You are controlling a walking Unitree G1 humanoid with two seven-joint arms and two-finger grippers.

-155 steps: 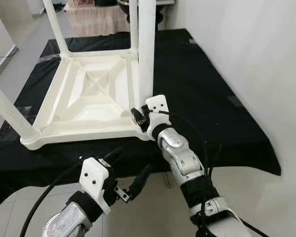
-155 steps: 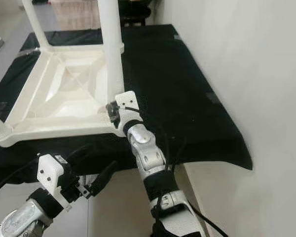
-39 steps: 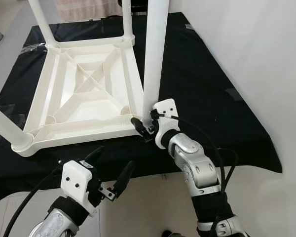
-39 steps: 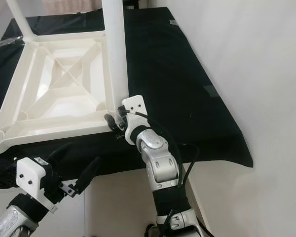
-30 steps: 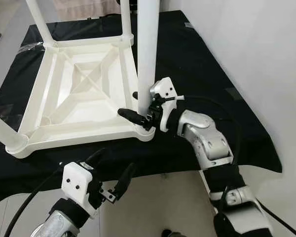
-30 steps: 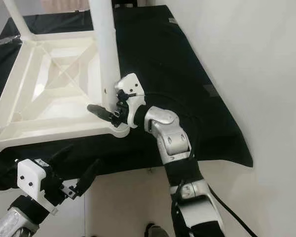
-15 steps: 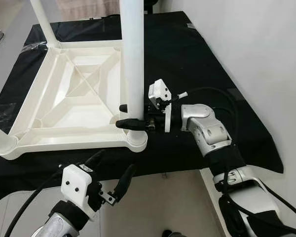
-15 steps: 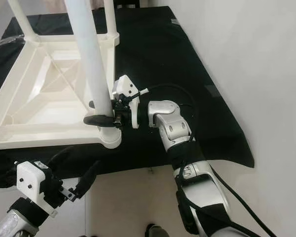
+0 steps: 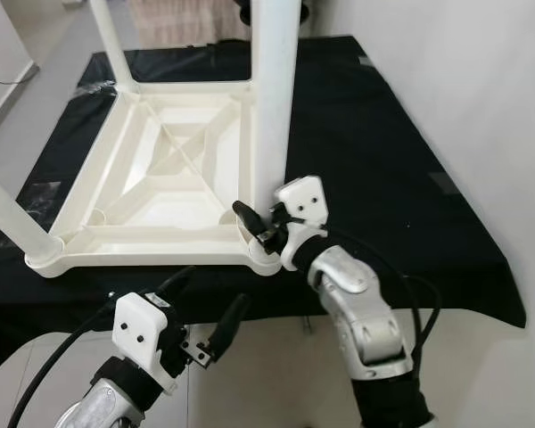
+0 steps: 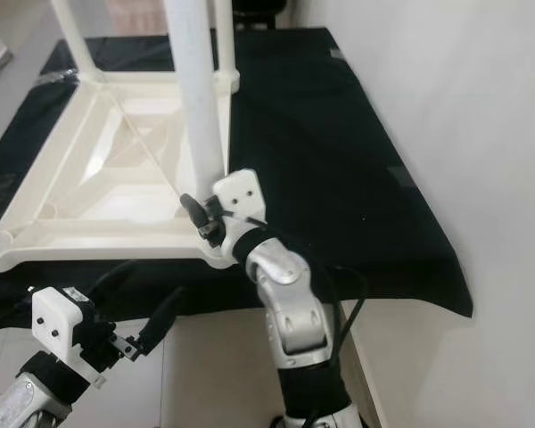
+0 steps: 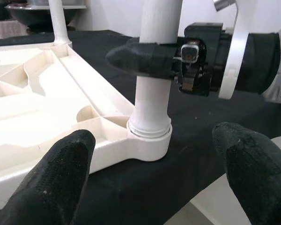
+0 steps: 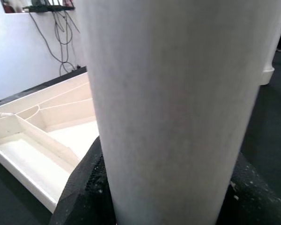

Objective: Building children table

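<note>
Gripping the white leg [image 9: 276, 98] again from below, right tool [image 9: 260, 225] clamped; left tool [image 9: 205, 312] gapes, empty.

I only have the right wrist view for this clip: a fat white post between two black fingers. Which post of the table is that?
Observer: It is the table leg at the near right corner of the upturned tabletop, standing upright in its corner socket.
Operator: Where on the leg is the grip?
Observer: Low down, just above the socket; the right gripper has a finger on either side of the leg.
Operator: And the other arm?
Observer: The left gripper hangs open below the near edge of the black cloth, touching nothing.
Operator: Other legs fitted?
Observer: The far left leg, the far right one and the near left one stand at their corners.
</note>
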